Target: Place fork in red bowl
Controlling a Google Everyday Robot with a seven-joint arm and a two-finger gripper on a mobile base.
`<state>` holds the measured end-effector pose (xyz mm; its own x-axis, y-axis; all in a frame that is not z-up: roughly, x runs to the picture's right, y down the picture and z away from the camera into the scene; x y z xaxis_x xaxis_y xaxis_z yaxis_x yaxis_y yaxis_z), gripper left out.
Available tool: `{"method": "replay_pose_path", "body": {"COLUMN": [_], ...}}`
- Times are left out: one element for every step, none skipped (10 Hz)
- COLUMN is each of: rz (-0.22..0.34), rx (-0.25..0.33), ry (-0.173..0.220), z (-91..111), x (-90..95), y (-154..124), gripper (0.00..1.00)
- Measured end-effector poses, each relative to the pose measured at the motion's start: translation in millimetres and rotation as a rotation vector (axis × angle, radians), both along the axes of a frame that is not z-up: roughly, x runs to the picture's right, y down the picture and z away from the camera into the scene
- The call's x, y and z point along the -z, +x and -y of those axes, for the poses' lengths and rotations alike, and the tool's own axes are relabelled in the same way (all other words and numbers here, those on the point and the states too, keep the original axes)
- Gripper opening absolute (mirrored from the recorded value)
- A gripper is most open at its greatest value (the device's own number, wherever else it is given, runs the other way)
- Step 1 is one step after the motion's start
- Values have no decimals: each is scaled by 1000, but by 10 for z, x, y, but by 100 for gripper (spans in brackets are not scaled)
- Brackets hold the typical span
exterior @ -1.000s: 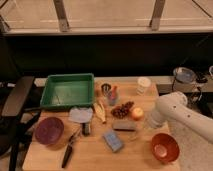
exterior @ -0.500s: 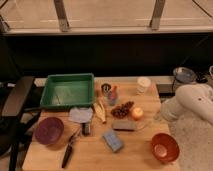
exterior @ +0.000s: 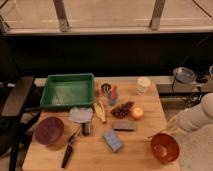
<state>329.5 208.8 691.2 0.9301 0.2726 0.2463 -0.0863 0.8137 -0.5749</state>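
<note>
The red bowl sits on the wooden table near its front right corner. My white arm comes in from the right, and my gripper hangs just above and right of the bowl's far rim. The slim pale fork sticks out leftward from the gripper, tilted, over the bowl's far edge. The gripper looks shut on the fork's end.
A green tray stands at the back left, and a maroon bowl at the front left beside a black-handled tool. A blue sponge, banana, grapes, apple and white cup fill the middle.
My arm has drawn back to the right, off the table's edge. The gripper now sits lower right, beside the red bowl.
</note>
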Motion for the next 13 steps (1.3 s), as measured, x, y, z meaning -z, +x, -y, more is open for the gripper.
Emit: {"method": "replay_pose_path", "body": {"rz": [3,4,8,10,14,21,29,40,50,55,63,69,72], "rx": [-23,-36,-55,-78,-96,-106,-112,-111,-109,-106,-104,-103,-101], "ry": [-19,-36,-56,-78,-105,-126,-139,-151,-159,-163,-166,-168,-170], "z": [-89,-159,-246,-314,-406,-499,-562,-632,-675,-700,-723,-732,-739], "x": [24,39,39,27,-1,-16,-3,10,16,25,32,34,33], "y": [56,91,122,145,153,147,132,103,71,50,24,3,-8], "gripper": [0,0,0,2,9,19,30,42,52,60,67,68,68]}}
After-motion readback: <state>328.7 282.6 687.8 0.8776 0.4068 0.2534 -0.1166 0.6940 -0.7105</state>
